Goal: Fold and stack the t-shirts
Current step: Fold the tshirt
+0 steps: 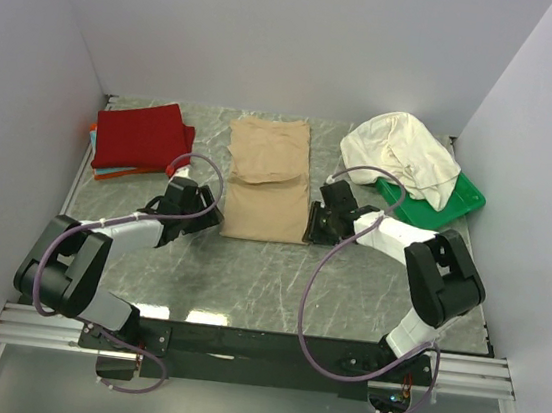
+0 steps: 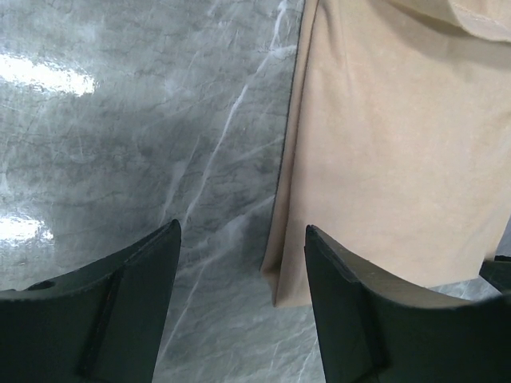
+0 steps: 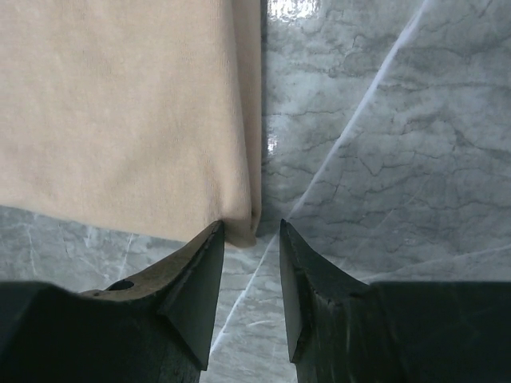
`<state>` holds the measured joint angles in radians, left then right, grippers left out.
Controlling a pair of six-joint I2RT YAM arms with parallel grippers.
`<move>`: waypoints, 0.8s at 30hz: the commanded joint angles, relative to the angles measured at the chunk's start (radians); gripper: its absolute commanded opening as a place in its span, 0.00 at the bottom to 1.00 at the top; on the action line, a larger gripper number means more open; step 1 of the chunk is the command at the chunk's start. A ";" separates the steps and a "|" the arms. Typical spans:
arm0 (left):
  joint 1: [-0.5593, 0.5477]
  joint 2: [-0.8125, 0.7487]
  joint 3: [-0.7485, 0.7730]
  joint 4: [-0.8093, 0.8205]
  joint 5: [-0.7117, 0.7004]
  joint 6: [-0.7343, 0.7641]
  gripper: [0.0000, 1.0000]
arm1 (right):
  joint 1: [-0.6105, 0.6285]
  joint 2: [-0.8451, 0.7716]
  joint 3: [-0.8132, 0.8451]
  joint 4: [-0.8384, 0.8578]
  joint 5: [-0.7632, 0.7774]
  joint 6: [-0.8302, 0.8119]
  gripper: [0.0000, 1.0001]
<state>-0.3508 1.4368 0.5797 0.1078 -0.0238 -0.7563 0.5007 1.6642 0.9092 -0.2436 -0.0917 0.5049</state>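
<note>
On the tabletop (image 1: 246,284) we see the tan t-shirt (image 1: 267,180), its long axis running front to back. Its near corners lie just ahead of the left end effector (image 2: 241,227), spread wide, and the right end effector (image 3: 251,223), narrower yet pinching nothing.

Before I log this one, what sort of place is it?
Probably a robotics lab test cell, not a home: plain white walls box in a marble-pattern table, two robot arms are mounted on a metal rail, and a tan t-shirt and red t-shirt lie folded.
</note>
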 commanded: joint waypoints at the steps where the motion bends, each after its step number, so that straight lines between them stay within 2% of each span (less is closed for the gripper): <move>1: -0.005 -0.010 -0.004 0.023 -0.008 -0.008 0.68 | 0.012 -0.029 0.002 0.024 -0.013 0.011 0.41; 10: -0.005 -0.012 -0.014 0.020 -0.008 -0.014 0.67 | 0.025 0.025 0.010 0.020 -0.009 0.011 0.34; 19: -0.025 0.017 -0.012 0.032 0.015 -0.020 0.62 | 0.032 0.049 -0.001 0.017 0.004 0.012 0.22; 24: -0.047 0.036 -0.007 0.041 0.015 -0.032 0.58 | 0.033 0.051 0.005 0.015 0.003 0.009 0.20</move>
<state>-0.3828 1.4540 0.5762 0.1268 -0.0227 -0.7753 0.5213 1.6905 0.9104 -0.2203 -0.0994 0.5129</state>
